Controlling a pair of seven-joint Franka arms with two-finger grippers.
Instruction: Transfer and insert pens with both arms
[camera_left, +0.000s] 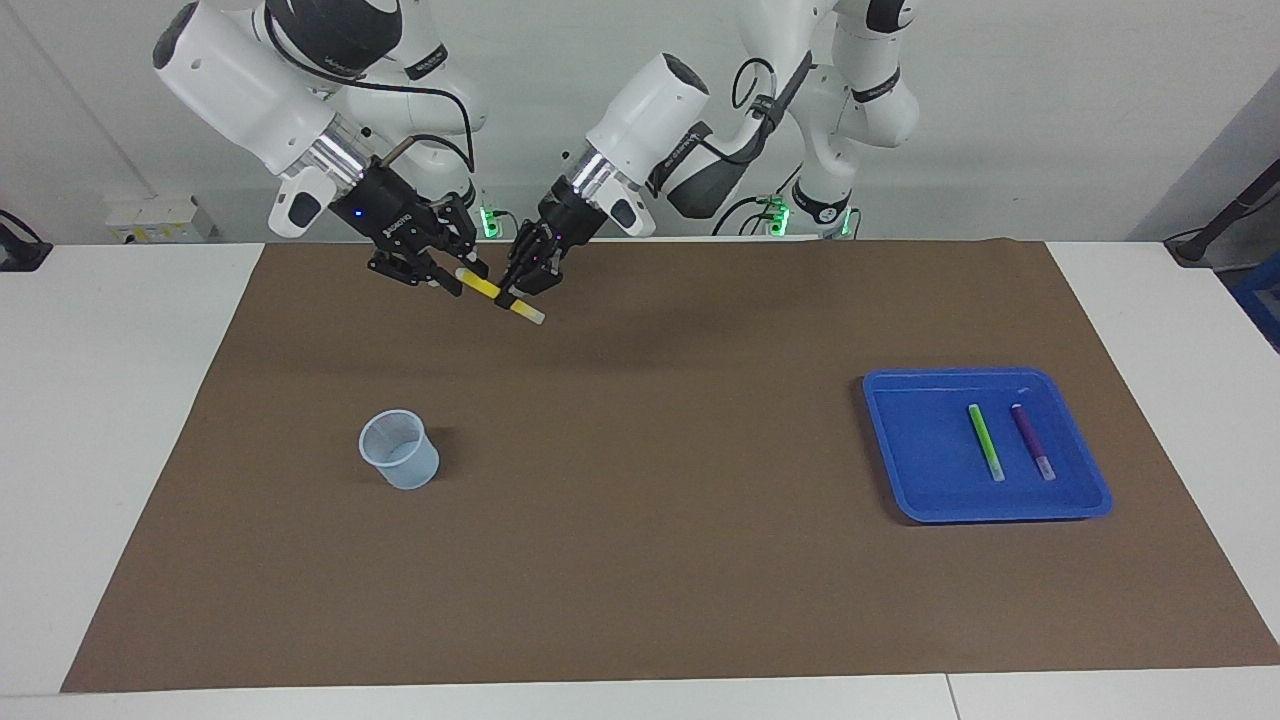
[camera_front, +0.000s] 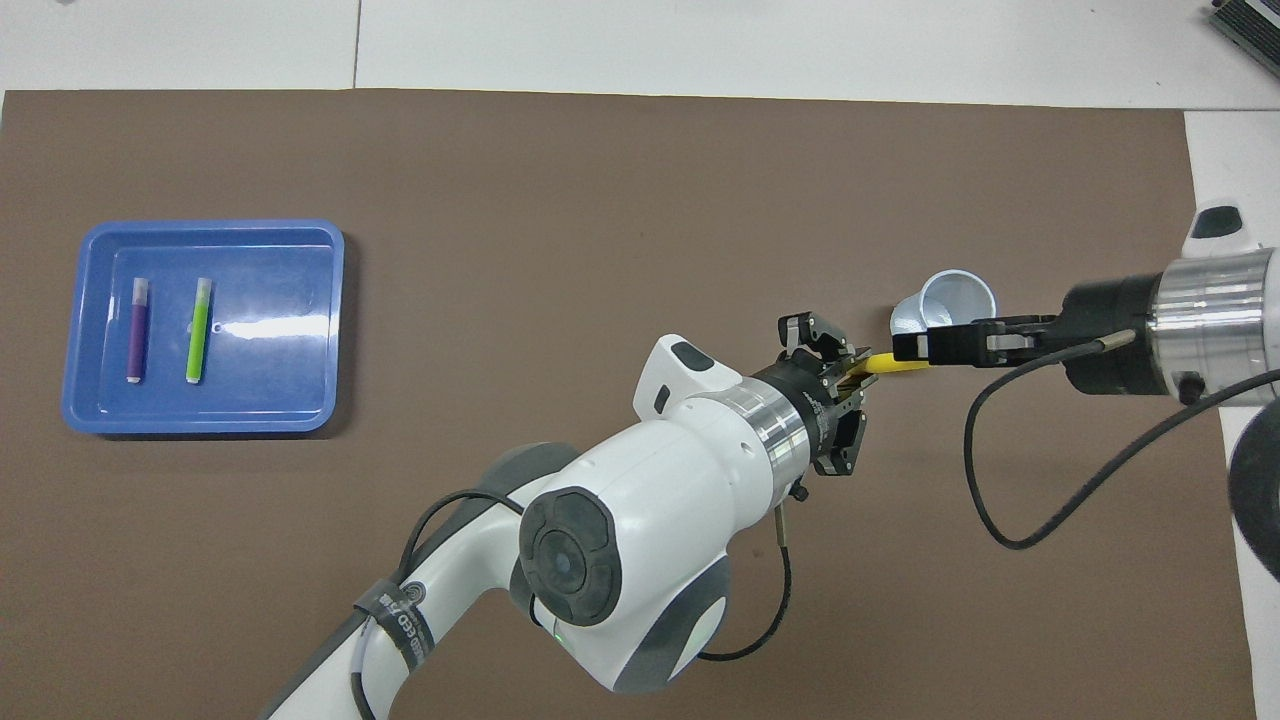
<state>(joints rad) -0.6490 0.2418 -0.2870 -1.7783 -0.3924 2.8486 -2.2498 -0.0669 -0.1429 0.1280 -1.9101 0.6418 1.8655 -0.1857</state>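
A yellow pen (camera_left: 497, 293) (camera_front: 884, 365) hangs slantwise in the air over the brown mat, its pale end lowest. My left gripper (camera_left: 513, 293) (camera_front: 857, 373) is shut on its middle. My right gripper (camera_left: 455, 278) (camera_front: 915, 348) is at the pen's yellow upper end, and from above it covers that tip. The green pen (camera_left: 986, 442) (camera_front: 199, 330) and the purple pen (camera_left: 1032, 440) (camera_front: 137, 330) lie side by side in the blue tray (camera_left: 905, 450) (camera_front: 285, 290).
A pale blue cup (camera_left: 400, 450) (camera_front: 957, 298) stands upright on the mat toward the right arm's end, farther from the robots than the raised pen. The tray sits toward the left arm's end. The brown mat (camera_left: 640, 560) covers most of the white table.
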